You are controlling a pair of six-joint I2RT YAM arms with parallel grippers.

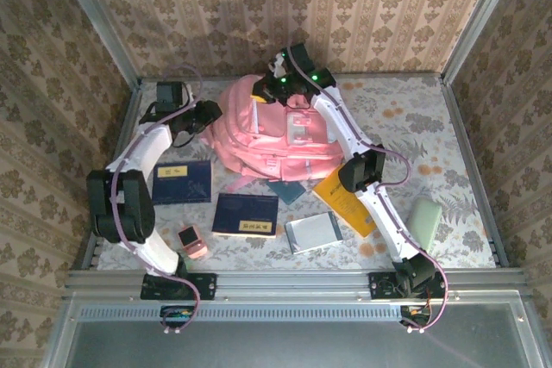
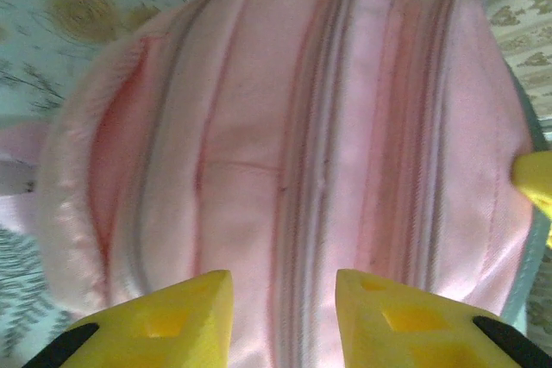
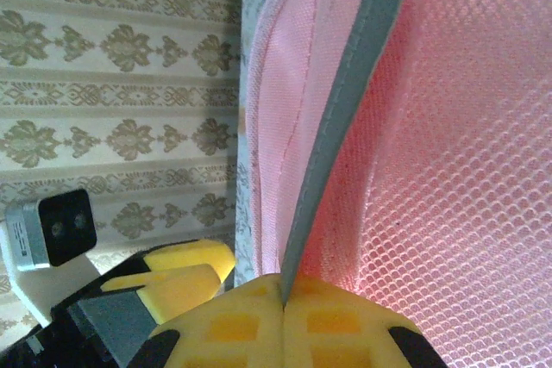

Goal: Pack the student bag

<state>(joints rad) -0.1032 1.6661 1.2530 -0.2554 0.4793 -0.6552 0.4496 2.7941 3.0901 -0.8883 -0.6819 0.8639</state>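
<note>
At the student bag (image 1: 267, 131) top | right jaws pinch its grey edging (image 3: 345, 109) | left jaws part-open, empty | I'd centre them on the zip (image 2: 315, 170).

Pink all over on the student bag (image 1: 267, 131), with a pale grey-white panel on its front. Up close its mesh is pink too, edged in a grey trim (image 3: 345, 109). There's a dark blue book (image 1: 182, 182), a second blue book (image 1: 246, 214), an orange book (image 1: 345, 200) and a pale green block (image 1: 424, 221). The desk (image 1: 405, 118) wears a pale floral print with orange blooms. The wall (image 1: 259, 6) is beige damask in stripes. The left gripper (image 2: 285, 312) is yellow, black at its edges.
</note>
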